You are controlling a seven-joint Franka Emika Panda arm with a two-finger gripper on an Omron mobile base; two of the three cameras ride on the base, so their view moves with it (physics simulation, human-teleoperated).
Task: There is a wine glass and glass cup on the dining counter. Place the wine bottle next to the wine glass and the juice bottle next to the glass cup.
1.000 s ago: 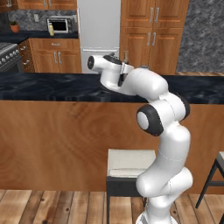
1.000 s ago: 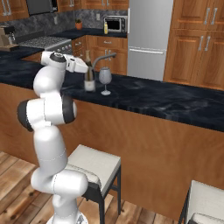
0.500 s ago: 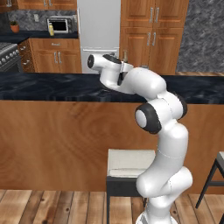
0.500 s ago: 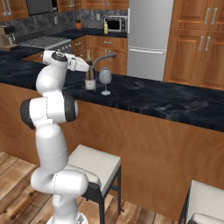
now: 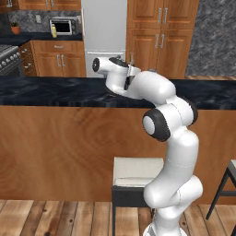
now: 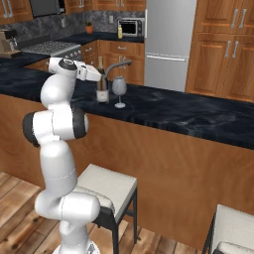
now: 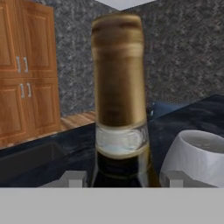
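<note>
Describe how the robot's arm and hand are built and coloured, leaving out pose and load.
The arm is made of glossy white rounded segments with dark grey round joint caps. No cables or markings show. The hand is white, and its fingertips look small, blocky and grey.

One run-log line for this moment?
wine bottle upright on dining counter | beside wine glass | pincer around bottle, grip unclear

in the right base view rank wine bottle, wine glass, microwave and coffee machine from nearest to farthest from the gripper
1. The tall dark wine bottle with gold-foil neck, right at the gripper.
2. The clear stemmed wine glass, just right of the bottle on the black marbled dining counter.
3. The coffee machine, far left on the back counter.
4. The silver microwave, against the back wall.
</note>
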